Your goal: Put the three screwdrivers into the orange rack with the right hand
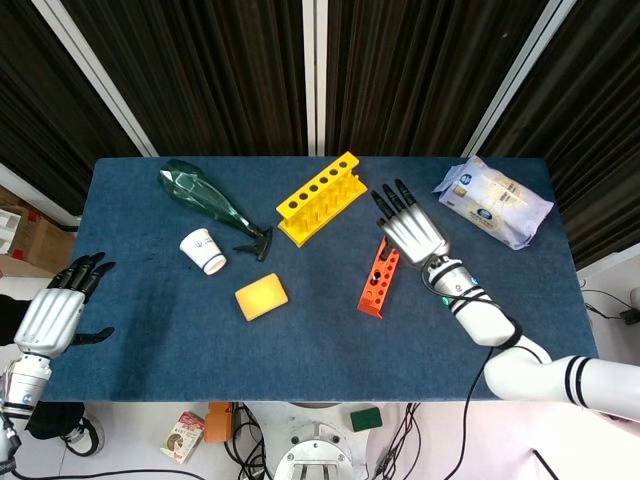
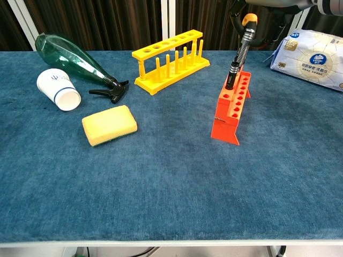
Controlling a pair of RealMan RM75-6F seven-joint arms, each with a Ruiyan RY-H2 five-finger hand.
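Head view, right hand (image 1: pixel 408 231): right of frame centre, above the upper end of the orange rack (image 1: pixel 379 279); fingers extended, grasp hidden.
Head view, left hand (image 1: pixel 56 312): lower left edge, fingers apart, holding nothing.
Chest view, screwdriver (image 2: pixel 239 52): upper right of centre, long axis near upright, orange-capped handle topmost, tip down in the rack's far end, leaning slightly right.
Chest view, right hand: upper edge, fingers around the handle top; contact unclear.

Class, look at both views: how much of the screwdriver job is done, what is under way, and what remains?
Done: a short black screwdriver stands in the orange rack. Under way: another screwdriver stands tilted in the orange rack, with the right hand above it. Left: finish placing the orange-capped one; no more screwdrivers are seen lying about.
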